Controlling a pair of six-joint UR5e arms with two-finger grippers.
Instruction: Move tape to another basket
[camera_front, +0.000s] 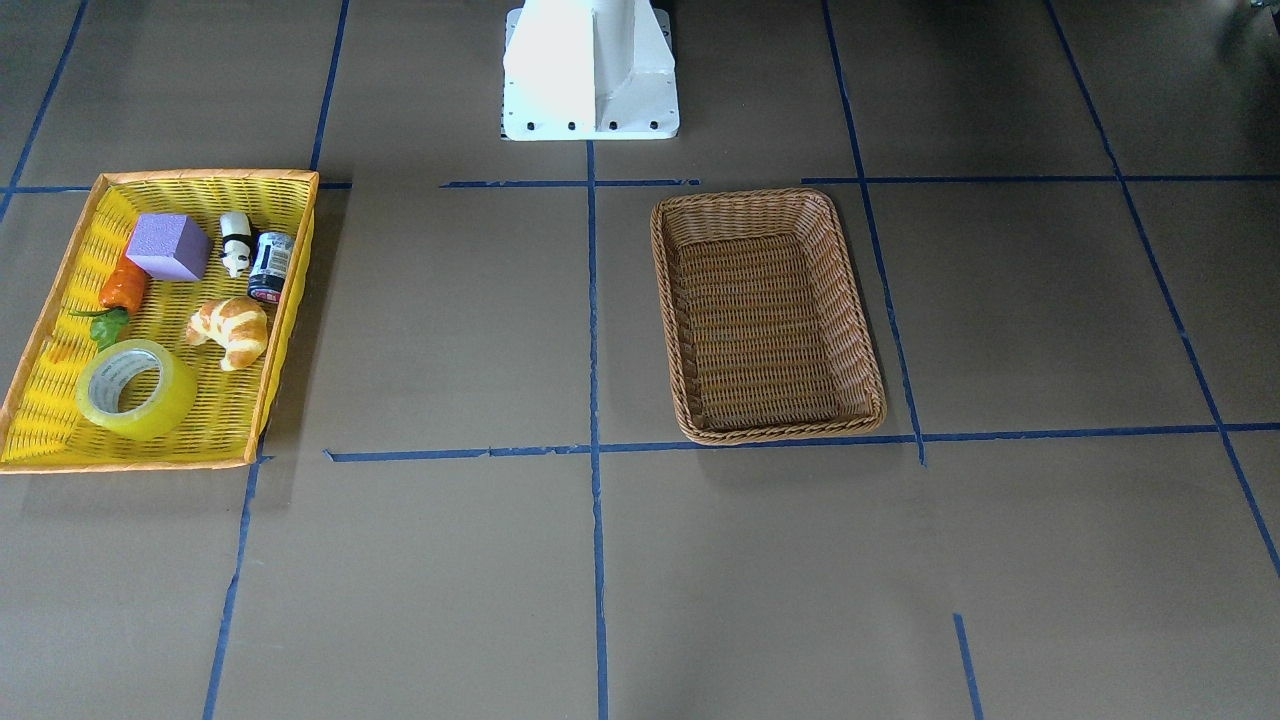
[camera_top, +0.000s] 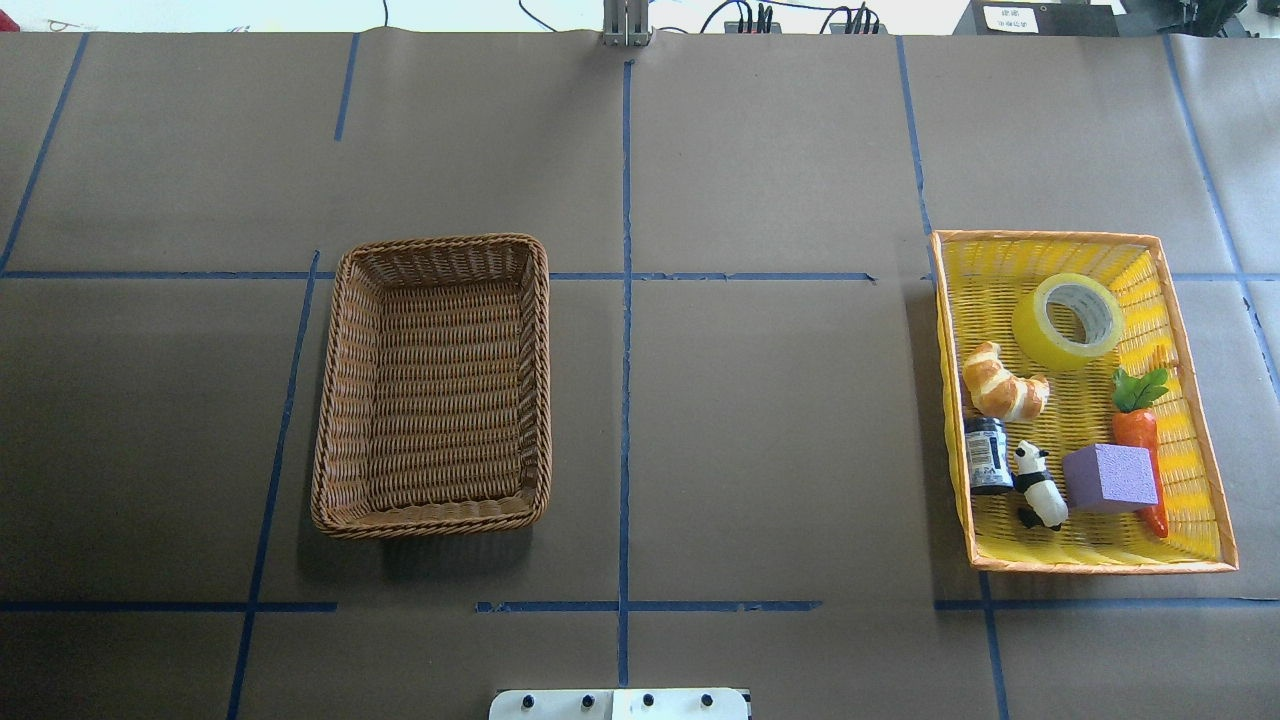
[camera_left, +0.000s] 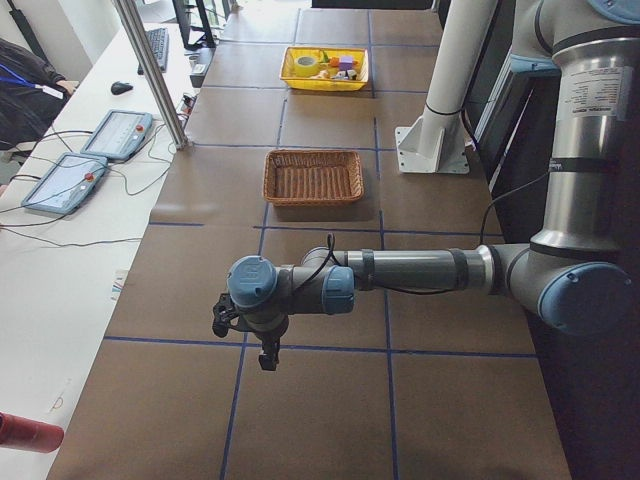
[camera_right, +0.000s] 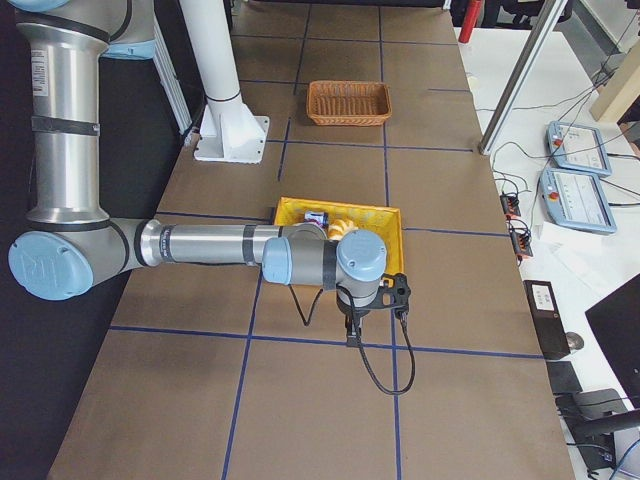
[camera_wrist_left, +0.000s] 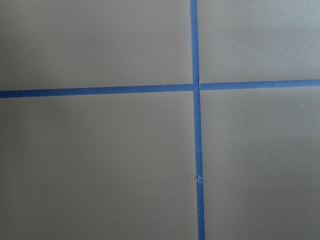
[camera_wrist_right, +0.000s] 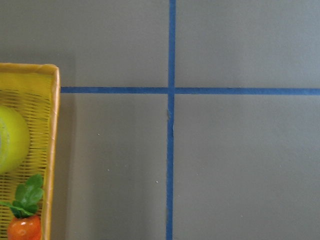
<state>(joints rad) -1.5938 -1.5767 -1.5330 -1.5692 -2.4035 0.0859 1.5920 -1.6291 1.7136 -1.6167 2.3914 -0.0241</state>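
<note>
Tape (camera_top: 1068, 320) in yellow tray (camera_top: 1000, 262), right gripper (camera_right: 401, 297) near the tray, arm outstretched level, left gripper (camera_left: 224, 318) well apart, both open and empty

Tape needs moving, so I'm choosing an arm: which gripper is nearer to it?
Right. The right gripper hangs just outside the yellow tray holding the tape; the left gripper is far off, beyond the basket.
</note>
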